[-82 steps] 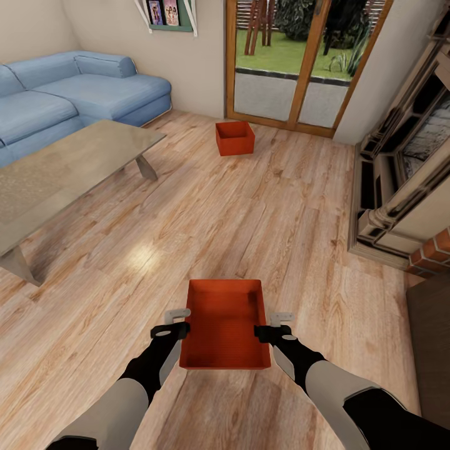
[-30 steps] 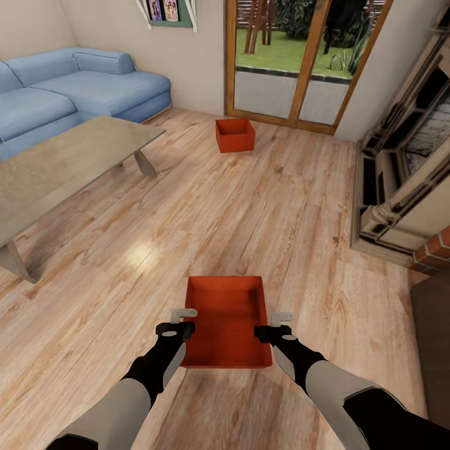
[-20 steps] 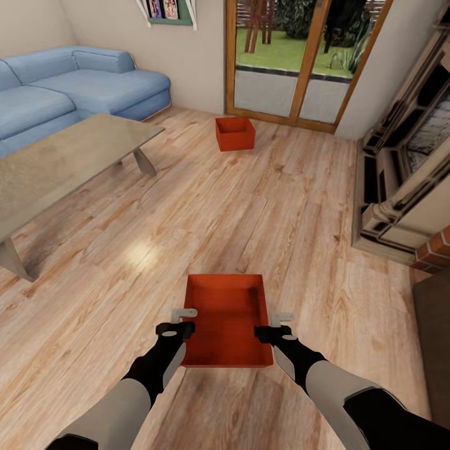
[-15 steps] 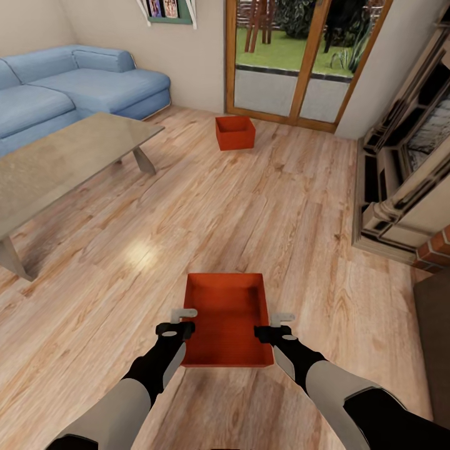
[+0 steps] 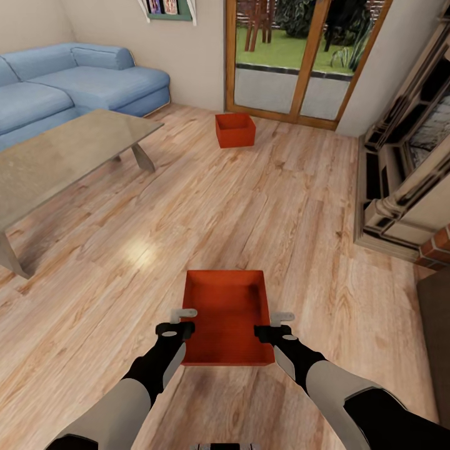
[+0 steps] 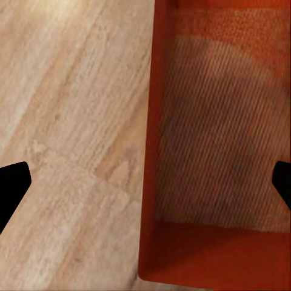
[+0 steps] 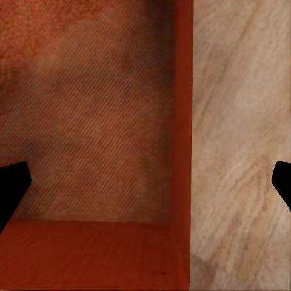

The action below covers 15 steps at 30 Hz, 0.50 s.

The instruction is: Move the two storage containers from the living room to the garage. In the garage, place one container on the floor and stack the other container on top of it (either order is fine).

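One red-orange storage container (image 5: 227,316), rectangular, open-topped, with smooth plastic walls and a finely ribbed base, sits between both arms on the light wood plank floor (image 5: 250,206). The left end effector (image 5: 182,320) straddles its left wall and the right end effector (image 5: 273,325) its right wall, fingers spread either side of each wall; whether they press the plastic cannot be told. The second container (image 5: 235,130) rests on the floor before the wood-framed glass doors (image 5: 294,56). Glass-topped table (image 5: 56,156) and blue fabric sofa (image 5: 75,81) stand left. No legible markings.
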Motion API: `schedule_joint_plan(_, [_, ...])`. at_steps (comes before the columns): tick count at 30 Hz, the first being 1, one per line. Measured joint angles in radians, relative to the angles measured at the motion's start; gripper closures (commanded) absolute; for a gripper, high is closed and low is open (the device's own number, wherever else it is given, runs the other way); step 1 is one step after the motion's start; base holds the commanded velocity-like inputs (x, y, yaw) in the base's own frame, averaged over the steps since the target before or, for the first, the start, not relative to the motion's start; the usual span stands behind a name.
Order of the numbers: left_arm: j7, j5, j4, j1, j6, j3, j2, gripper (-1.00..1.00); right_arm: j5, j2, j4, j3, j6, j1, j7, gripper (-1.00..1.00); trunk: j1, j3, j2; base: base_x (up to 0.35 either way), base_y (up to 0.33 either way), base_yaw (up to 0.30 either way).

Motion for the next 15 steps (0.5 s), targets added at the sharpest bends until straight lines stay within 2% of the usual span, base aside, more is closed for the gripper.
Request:
schedule_joint_plan(13, [0.0, 0.002, -0.001, 0.0, -0.002, 0.001, 0.0, -1.0, 0.001, -0.003, 0.0, 0.0, -0.001, 0.0, -0.005, -1.0, 0.05, -0.041, -0.091, 0.0, 0.0, 0.0])
schedule_joint_plan(15, [0.0, 0.002, -0.001, 0.0, -0.002, 0.001, 0.0, -1.0, 0.001, -0.004, 0.0, 0.0, -0.001, 0.0, -0.006, -1.0, 0.05, -0.041, -0.091, 0.0, 0.0, 0.0])
